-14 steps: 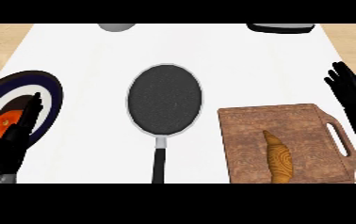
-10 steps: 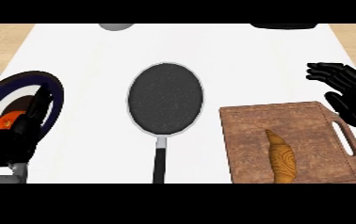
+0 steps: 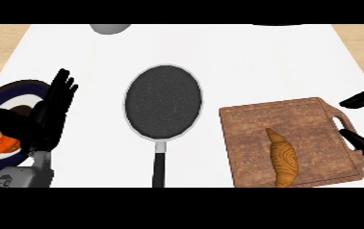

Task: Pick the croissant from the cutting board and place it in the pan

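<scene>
The white counter (image 3: 249, 59) carries a wooden board (image 3: 313, 122) at the right, with its handle slot at the right edge. The dark pan (image 3: 163, 102) sits mid-counter, handle toward the lower edge. A dark-rimmed plate (image 3: 21, 89) lies at the left edge. The left hand (image 3: 53, 108) stands at the left, fingers straight and spread, over the plate. The croissant (image 3: 282, 157) lies lengthwise on the board. Only black fingertips of the right hand (image 3: 353, 100) show by the board's handle; I cannot tell its state.

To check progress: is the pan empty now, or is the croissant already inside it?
Empty. The pan shows only its bare dark surface, and the croissant lies on the cutting board to its right.
</scene>
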Robot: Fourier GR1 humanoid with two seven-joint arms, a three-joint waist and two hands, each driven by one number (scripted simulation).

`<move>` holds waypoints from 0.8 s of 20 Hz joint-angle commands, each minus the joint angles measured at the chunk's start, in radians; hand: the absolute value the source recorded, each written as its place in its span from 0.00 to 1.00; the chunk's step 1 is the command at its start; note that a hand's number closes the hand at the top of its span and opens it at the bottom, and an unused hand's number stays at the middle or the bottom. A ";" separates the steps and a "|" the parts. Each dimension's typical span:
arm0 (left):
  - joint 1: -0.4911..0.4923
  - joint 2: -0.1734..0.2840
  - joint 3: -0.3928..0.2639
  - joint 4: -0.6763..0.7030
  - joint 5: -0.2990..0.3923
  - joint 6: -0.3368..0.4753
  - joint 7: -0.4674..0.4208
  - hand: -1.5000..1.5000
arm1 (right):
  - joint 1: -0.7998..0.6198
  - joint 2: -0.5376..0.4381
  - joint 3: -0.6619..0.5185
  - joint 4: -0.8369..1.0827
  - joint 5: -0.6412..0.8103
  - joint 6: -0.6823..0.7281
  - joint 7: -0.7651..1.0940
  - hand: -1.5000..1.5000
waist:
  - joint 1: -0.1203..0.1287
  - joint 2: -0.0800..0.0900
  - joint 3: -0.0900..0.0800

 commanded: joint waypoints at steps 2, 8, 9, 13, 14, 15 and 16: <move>-0.095 -0.017 0.000 -0.013 0.012 0.019 0.090 0.50 | 0.139 -0.133 -0.147 -0.026 0.099 0.050 -0.141 0.00 | -0.001 0.009 0.001; -0.091 -0.015 0.009 -0.033 -0.013 0.014 0.107 0.50 | 0.130 -0.181 -0.169 -0.144 0.172 0.120 -0.090 0.00 | 0.030 0.012 -0.001; -0.098 -0.008 0.025 -0.020 0.005 -0.005 0.119 0.50 | 0.156 -0.167 -0.159 -0.190 0.201 0.119 -0.090 0.00 | 0.028 0.012 -0.001; -0.093 -0.037 -0.003 -0.033 -0.020 0.010 0.102 0.50 | 0.084 -0.253 -0.070 -0.235 0.295 0.168 0.046 0.00 | 0.042 0.016 -0.001; -0.055 -0.015 0.004 -0.064 -0.010 -0.010 0.107 0.50 | 0.070 -0.270 -0.051 -0.262 0.334 0.165 0.084 0.00 | 0.053 0.014 -0.001; -0.054 -0.007 0.006 -0.065 -0.002 -0.023 0.119 0.50 | 0.063 -0.259 0.008 -0.314 0.374 0.154 0.147 0.00 | 0.057 0.015 -0.002; -0.099 -0.018 0.012 -0.032 0.002 -0.024 0.117 0.50 | 0.012 -0.283 0.020 -0.294 0.379 0.181 0.179 0.00 | 0.058 0.019 -0.002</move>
